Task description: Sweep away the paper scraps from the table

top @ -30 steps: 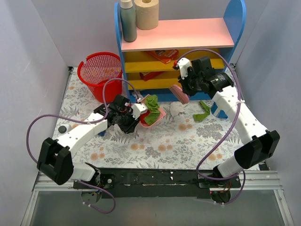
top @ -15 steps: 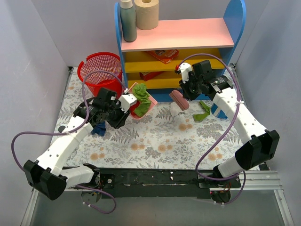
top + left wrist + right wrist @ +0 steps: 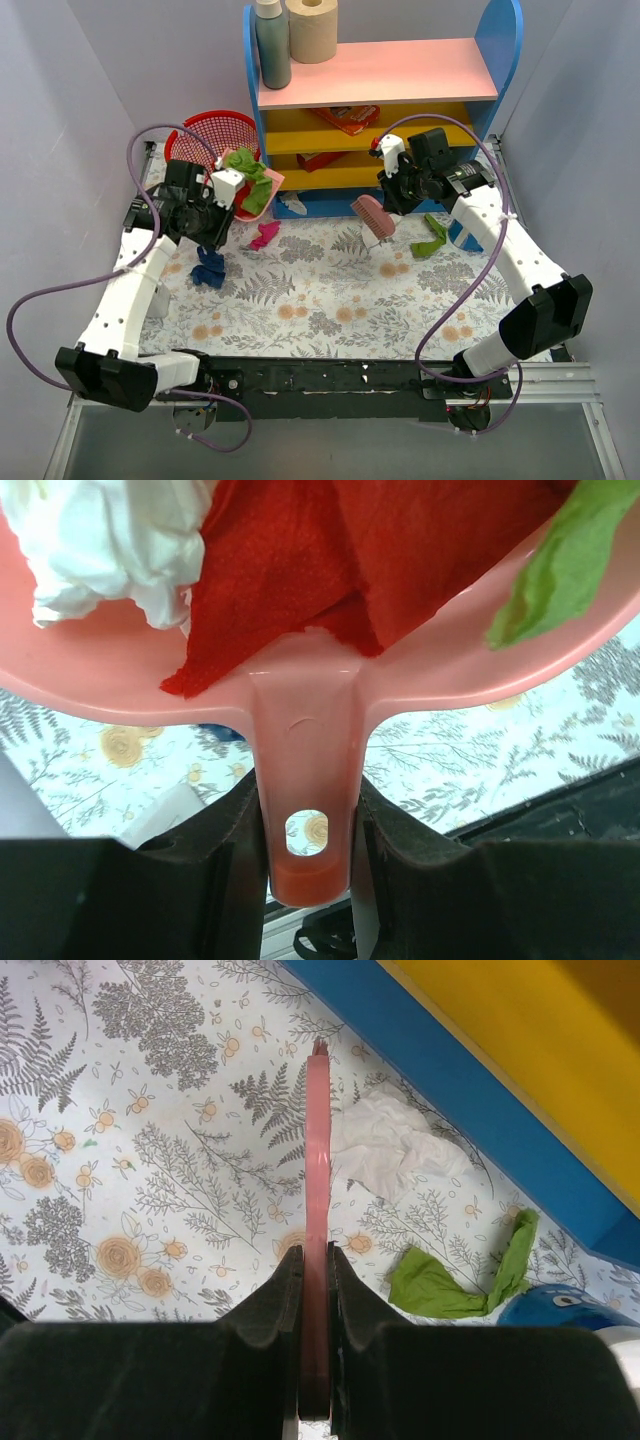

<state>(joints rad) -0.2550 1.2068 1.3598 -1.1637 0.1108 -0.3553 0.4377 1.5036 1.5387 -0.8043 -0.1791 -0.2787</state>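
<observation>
My left hand (image 3: 308, 825) pinched the dustpan (image 3: 308, 730) by its handle, my right hand (image 3: 315, 1290) the brush (image 3: 318, 1160); the paper scraps (image 3: 390, 1150) looked light, soft, better swept than gripped.

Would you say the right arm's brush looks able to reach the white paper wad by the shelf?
Probably yes: the brush hangs just beside the white wad, nothing between; the shelf base crowds it behind.
</observation>
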